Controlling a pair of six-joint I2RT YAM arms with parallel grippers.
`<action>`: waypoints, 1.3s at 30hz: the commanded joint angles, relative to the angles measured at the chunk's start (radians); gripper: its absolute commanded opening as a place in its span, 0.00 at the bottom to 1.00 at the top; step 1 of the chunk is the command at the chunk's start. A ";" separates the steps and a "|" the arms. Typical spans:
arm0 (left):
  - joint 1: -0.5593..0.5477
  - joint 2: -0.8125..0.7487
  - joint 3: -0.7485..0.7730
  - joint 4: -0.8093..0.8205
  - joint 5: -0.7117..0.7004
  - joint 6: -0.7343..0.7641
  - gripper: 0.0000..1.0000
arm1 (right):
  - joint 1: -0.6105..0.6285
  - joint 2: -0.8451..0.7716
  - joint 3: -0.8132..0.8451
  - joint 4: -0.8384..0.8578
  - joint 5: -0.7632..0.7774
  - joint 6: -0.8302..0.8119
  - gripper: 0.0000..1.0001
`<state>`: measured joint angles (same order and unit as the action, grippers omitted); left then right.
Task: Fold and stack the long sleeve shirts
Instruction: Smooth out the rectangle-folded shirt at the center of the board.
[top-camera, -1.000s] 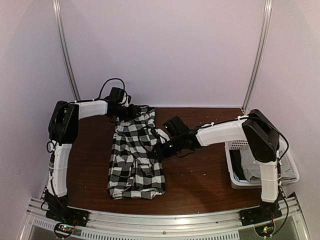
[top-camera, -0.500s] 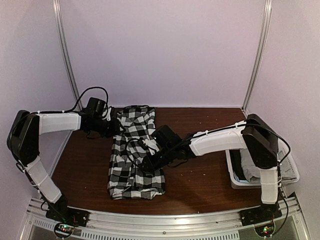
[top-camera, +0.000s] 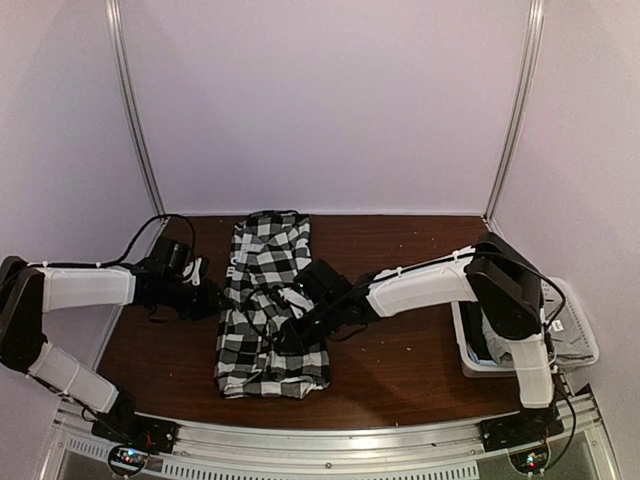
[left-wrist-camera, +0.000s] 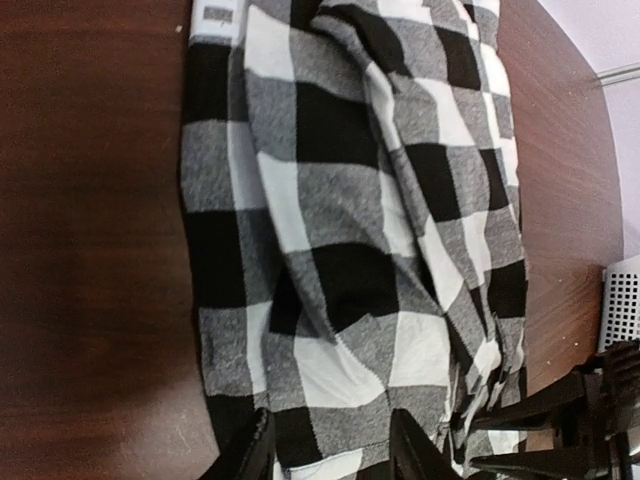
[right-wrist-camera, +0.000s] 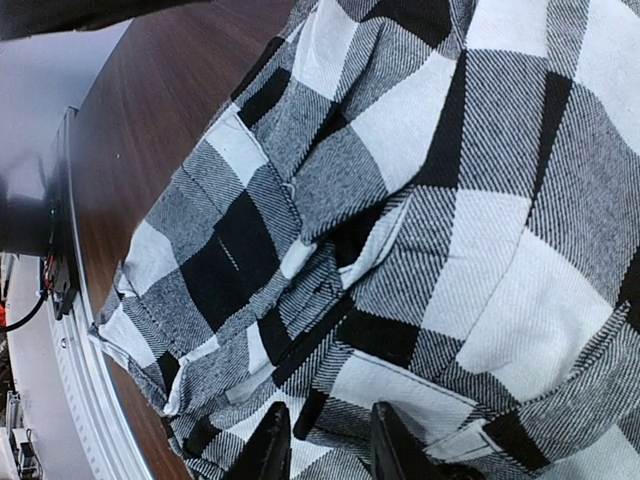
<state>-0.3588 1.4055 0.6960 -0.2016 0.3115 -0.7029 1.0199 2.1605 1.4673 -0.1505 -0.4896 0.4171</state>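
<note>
A white basket (top-camera: 475, 366) at three o'clock holds grey cloth (top-camera: 566, 332). The left gripper (left-wrist-camera: 330, 455) is half open beside the checked shirt (top-camera: 268, 300); the right gripper (right-wrist-camera: 325, 445) is over it, grip unclear.

No text can be read anywhere; the small label (left-wrist-camera: 218, 14) on the checked shirt (left-wrist-camera: 330, 200) is too blurred to make out.

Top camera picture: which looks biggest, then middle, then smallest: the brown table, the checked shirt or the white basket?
1. brown table
2. checked shirt
3. white basket, though part of it is hidden, so shirt over basket is less sure.
</note>
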 joint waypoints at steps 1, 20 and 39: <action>0.007 -0.048 -0.071 0.018 -0.013 -0.020 0.40 | 0.001 -0.099 0.003 -0.032 0.051 -0.012 0.29; -0.233 -0.028 -0.176 -0.064 -0.112 -0.178 0.17 | -0.023 -0.073 -0.074 -0.126 0.148 -0.060 0.29; -0.260 -0.246 -0.202 -0.212 -0.097 -0.248 0.42 | -0.121 -0.305 -0.342 -0.087 0.021 0.039 0.52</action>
<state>-0.6430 1.1625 0.5156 -0.4347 0.1997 -0.9489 0.9440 1.8931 1.1976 -0.3054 -0.4004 0.3908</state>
